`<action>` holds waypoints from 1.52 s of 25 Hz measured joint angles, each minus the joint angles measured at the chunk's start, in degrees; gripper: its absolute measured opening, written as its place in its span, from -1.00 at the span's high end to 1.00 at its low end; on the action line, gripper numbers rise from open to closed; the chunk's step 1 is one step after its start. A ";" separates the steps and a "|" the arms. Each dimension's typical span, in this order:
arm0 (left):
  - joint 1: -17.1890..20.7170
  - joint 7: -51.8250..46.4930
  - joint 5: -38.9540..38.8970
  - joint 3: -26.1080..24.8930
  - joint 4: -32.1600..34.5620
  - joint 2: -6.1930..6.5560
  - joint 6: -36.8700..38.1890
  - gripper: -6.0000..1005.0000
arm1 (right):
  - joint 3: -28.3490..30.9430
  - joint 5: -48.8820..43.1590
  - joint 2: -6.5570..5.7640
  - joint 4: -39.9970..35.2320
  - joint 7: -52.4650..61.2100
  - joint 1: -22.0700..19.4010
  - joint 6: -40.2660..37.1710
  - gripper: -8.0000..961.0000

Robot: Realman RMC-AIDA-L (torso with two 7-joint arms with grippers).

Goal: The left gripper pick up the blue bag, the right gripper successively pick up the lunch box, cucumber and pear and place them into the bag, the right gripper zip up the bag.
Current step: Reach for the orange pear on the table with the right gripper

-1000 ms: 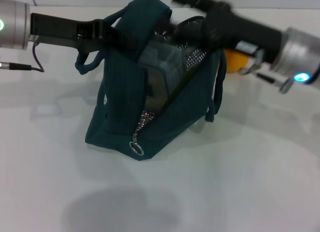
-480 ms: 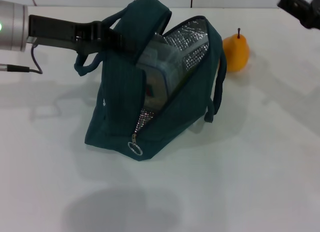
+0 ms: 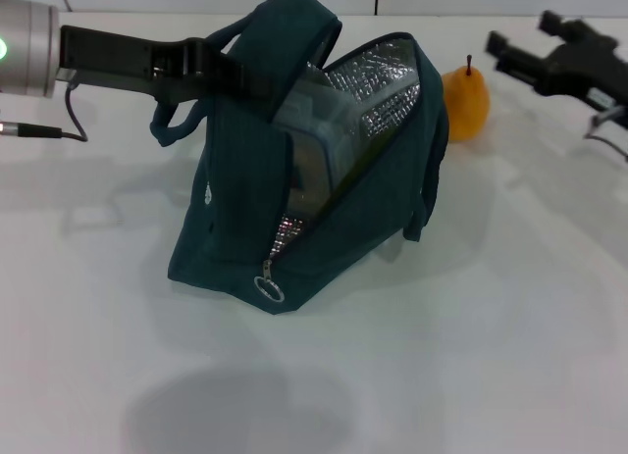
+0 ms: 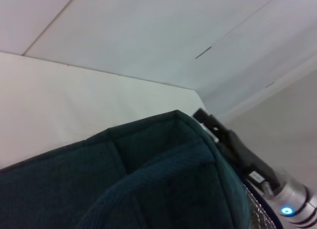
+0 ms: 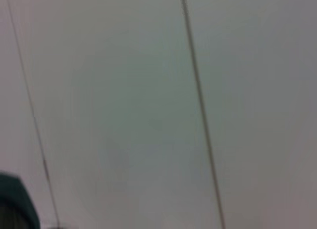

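Note:
The blue bag (image 3: 245, 209) stands open on the white table, its foil lining (image 3: 378, 81) showing. My left gripper (image 3: 228, 72) is shut on a handle of the bag and holds the top up. The bag fabric covers the lower part of the left wrist view (image 4: 148, 184). The lunch box (image 3: 309, 130) sits upright inside the bag. The cucumber is hidden. The pear (image 3: 466, 103) stands on the table just behind and to the right of the bag. My right gripper (image 3: 516, 30) is open and empty, above the table just right of the pear.
The zipper ring pull (image 3: 269, 289) hangs at the bag's near lower end, with the zipper open. A cable (image 3: 69, 116) trails from the left arm. The right arm also shows in the left wrist view (image 4: 237, 150) beyond the bag.
My right gripper left the bag's mouth, swung away to the right, and now sits lower, beside the pear. The bag and left gripper stayed put.

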 joint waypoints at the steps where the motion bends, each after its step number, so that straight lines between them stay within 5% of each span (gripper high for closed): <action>1: -0.06 0.00 0.00 0.00 -0.01 0.00 -0.01 0.91 | -0.41 -0.30 0.02 0.89 0.17 0.94 0.71 -0.82; 12: -1.11 0.08 -0.04 -0.01 -0.03 -0.37 -0.32 0.91 | -3.55 -0.76 0.83 7.37 0.12 7.87 5.82 -0.81; 21: -1.14 0.14 -0.04 -0.01 -0.03 -0.44 -0.36 0.91 | -4.62 -0.39 0.89 6.86 -0.15 8.49 6.88 -0.81; 32: -1.23 0.28 0.14 -0.01 -0.03 -0.31 -0.30 0.91 | -5.34 -0.55 0.87 6.67 -0.26 8.73 8.91 -0.57; 38: -1.23 0.36 0.26 -0.01 -0.04 -0.24 -0.34 0.91 | -5.34 -0.56 0.87 6.18 -0.65 8.77 8.93 -0.09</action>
